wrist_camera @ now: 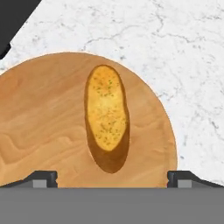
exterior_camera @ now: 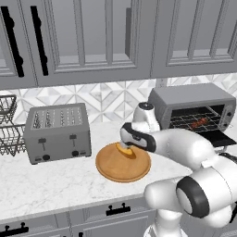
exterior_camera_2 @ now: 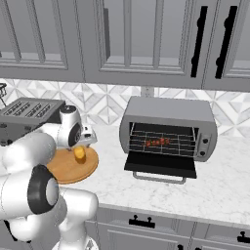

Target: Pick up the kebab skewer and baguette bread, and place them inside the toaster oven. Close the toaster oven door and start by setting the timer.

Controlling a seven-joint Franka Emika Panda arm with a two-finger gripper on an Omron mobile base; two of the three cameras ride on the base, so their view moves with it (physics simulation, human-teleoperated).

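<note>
the baguette bread [wrist_camera: 107,117] lies on the round wooden board [wrist_camera: 43,122] near the counter's [exterior_camera: 46,185] front edge, fingers [wrist_camera: 41,178] spread wide above it, holding nothing. the kebab skewer [exterior_camera_2: 157,142] sits in the toaster oven [exterior_camera_2: 168,110] — door [exterior_camera_2: 161,165] down. risk: a shallow, off-centre close likely tips the rounded bread free — it may skid off the board.

The arm hides only a small part of the baguette bread [exterior_camera: 124,150] in the left base view; the round board [wrist_camera: 39,118] is cut off in the hand view.
</note>
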